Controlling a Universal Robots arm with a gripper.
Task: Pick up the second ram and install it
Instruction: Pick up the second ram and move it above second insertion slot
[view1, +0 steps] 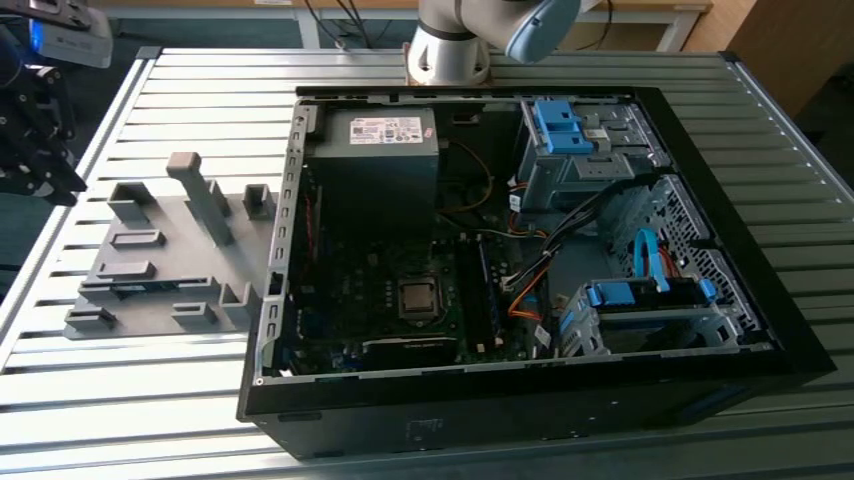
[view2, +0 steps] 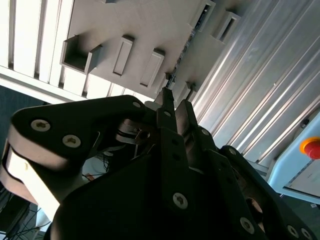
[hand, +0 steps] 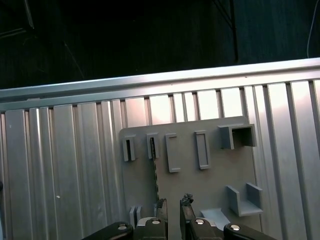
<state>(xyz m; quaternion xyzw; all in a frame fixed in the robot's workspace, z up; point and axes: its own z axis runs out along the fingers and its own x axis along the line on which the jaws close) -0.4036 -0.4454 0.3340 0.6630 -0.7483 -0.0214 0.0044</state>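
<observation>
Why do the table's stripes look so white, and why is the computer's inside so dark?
First wrist view: light glares off the table, bleaching its ridges nearly white. Second wrist view: the claw is a dark shape against bright metal. Exterior view: the computer case has tall walls that shade its inside, so it looks dim.

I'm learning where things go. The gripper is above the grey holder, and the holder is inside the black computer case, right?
Not quite. The gripper is above the grey holder, but the holder lies outside the black computer case, on the slatted table, to the exterior view's left of it. The exterior view shows this.
</observation>
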